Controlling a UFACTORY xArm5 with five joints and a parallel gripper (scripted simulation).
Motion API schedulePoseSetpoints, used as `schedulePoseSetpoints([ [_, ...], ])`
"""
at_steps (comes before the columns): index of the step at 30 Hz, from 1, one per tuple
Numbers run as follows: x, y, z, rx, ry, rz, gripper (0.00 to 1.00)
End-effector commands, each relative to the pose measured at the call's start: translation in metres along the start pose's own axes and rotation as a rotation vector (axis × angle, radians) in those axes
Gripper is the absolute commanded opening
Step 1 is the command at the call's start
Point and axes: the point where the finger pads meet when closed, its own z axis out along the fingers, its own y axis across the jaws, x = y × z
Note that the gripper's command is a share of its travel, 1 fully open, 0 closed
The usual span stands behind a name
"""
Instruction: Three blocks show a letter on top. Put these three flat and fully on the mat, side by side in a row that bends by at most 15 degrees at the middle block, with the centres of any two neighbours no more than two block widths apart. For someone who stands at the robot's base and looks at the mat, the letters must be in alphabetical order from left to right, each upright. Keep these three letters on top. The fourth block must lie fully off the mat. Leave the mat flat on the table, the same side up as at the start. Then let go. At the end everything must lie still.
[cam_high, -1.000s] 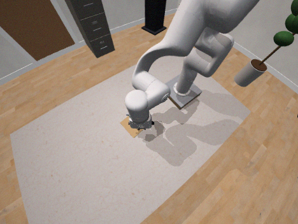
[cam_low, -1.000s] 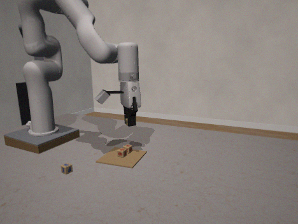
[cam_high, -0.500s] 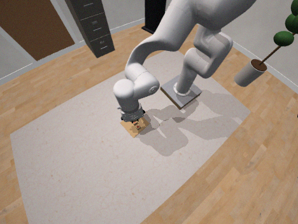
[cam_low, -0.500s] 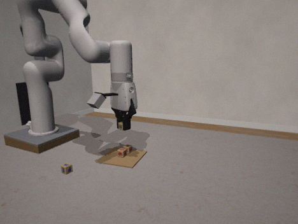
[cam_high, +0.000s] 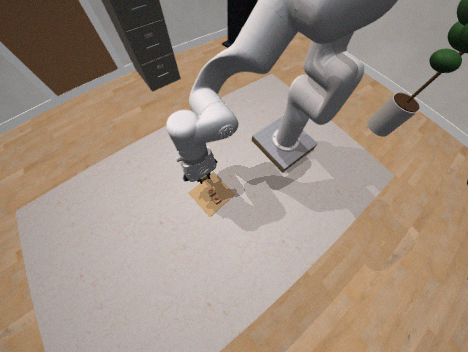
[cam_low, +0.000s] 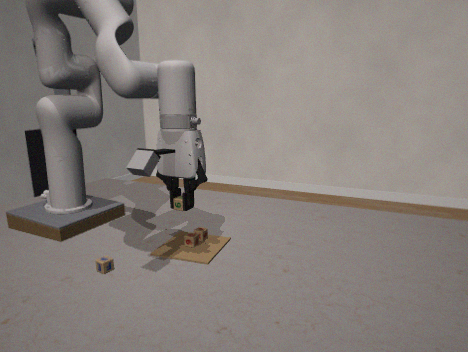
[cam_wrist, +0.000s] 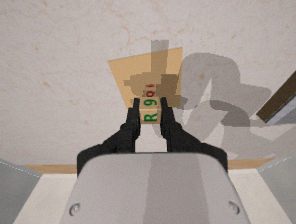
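Observation:
My gripper (cam_high: 199, 176) (cam_low: 181, 205) (cam_wrist: 150, 105) is shut on a wooden block (cam_low: 178, 203) (cam_wrist: 150, 112) with a green R on top and a green 9 on its side. It holds the block in the air above the near part of the tan mat (cam_high: 206, 207) (cam_low: 212, 251) (cam_wrist: 120, 70). Two blocks with red letters (cam_high: 212, 192) (cam_high: 217, 200) (cam_low: 191, 240) (cam_low: 201, 233) sit side by side on the mat; in the wrist view their red marks show just beyond the held block. A block with blue marks (cam_low: 104, 264) lies on the rug, off the mat.
The robot base (cam_high: 284, 145) (cam_low: 65, 220) stands behind the mat on a grey rug (cam_high: 125, 250). A filing cabinet (cam_high: 145, 40) and a tilted plant pot (cam_high: 392, 115) stand far off on the wooden floor.

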Motion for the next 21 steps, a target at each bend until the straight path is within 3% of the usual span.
schedulePoseSetpoints([
  [1,0.0052,-0.0014,-0.0014,0.004,0.001,-0.031,0.21],
  [21,0.0051,-0.0014,0.0059,0.003,0.001,-0.032,0.21],
])
